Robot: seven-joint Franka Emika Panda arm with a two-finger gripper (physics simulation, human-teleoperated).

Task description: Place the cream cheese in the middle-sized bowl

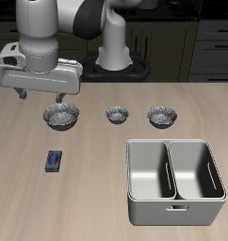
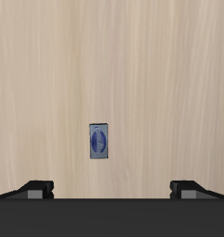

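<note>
We see the gripper (image 1: 40, 95) spread wide, grasping nothing, above the cream cheese (image 1: 54, 162) toward the table's (image 1: 97, 179) front edge.

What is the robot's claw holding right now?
Nothing. The gripper is open and empty above the table, and the cream cheese lies untouched on the table.

A kitchen setting is suggested. Dark cabinet fronts with drawer handles (image 1: 212, 42) are seen behind the back edge of the pale wood-grain desk (image 1: 88, 198). Kitchenware is laid out on it: three speckled grey bowls (image 1: 115, 115) in a row and a two-compartment metal basin (image 1: 174, 182) toward the front edge.
</note>
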